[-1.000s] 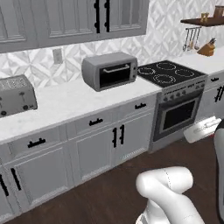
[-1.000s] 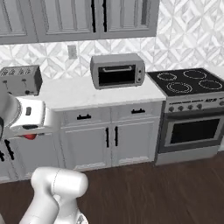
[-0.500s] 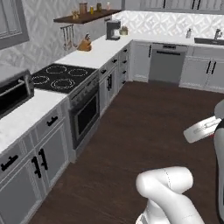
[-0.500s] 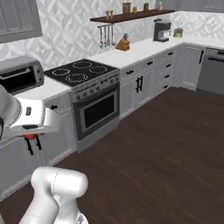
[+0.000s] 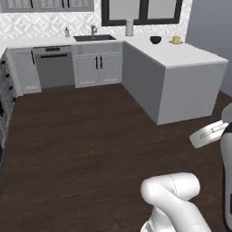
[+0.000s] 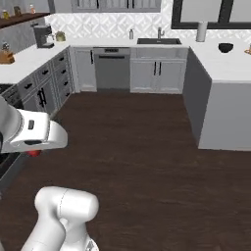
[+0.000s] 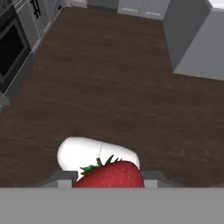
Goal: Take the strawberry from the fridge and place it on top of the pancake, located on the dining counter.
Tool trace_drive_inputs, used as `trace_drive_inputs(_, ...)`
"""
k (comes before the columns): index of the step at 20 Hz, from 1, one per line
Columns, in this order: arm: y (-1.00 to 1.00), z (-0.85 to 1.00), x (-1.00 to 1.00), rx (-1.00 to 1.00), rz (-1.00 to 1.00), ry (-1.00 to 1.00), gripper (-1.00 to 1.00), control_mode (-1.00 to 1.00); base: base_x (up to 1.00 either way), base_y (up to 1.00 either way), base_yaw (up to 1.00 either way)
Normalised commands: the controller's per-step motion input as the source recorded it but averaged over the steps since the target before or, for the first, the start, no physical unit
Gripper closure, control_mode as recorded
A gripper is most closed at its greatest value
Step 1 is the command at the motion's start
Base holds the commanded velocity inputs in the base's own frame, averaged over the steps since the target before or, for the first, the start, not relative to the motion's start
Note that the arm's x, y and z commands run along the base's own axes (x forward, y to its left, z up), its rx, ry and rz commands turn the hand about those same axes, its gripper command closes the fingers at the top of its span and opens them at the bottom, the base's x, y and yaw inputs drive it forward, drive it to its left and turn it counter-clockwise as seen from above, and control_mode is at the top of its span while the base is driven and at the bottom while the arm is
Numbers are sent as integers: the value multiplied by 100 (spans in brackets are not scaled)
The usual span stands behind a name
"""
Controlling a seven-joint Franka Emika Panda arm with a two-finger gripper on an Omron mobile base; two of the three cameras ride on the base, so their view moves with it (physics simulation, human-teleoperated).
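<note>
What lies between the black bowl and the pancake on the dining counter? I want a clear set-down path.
Bare white countertop, in the left base view: the black bowl and the pancake stand apart on the dining counter, nothing between.

No legible text or labels anywhere

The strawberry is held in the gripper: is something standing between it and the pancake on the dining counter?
Nothing visible blocks the way. Open dark floor lies between the strawberry and the dining counter; the pancake sits at its far end beside a black bowl.

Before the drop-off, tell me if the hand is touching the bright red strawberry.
Touching. In the hand view the bright red strawberry sits clamped at the hand, with no gap visible beside the fruit.
</note>
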Motion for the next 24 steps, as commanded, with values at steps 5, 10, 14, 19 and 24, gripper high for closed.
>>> trace_drive_inputs(5,0,0,0,0,0,0,100,100,81,-19,-43)
trace_drive_inputs(10,0,0,0,0,0,0,100,100,100,-49,2)
trace_drive_inputs(14,0,0,0,0,0,0,100,100,100,-61,12)
trace_drive_inputs(19,0,0,0,0,0,0,100,100,100,-36,10)
trace_drive_inputs(24,0,0,0,0,0,0,100,100,100,-65,12)
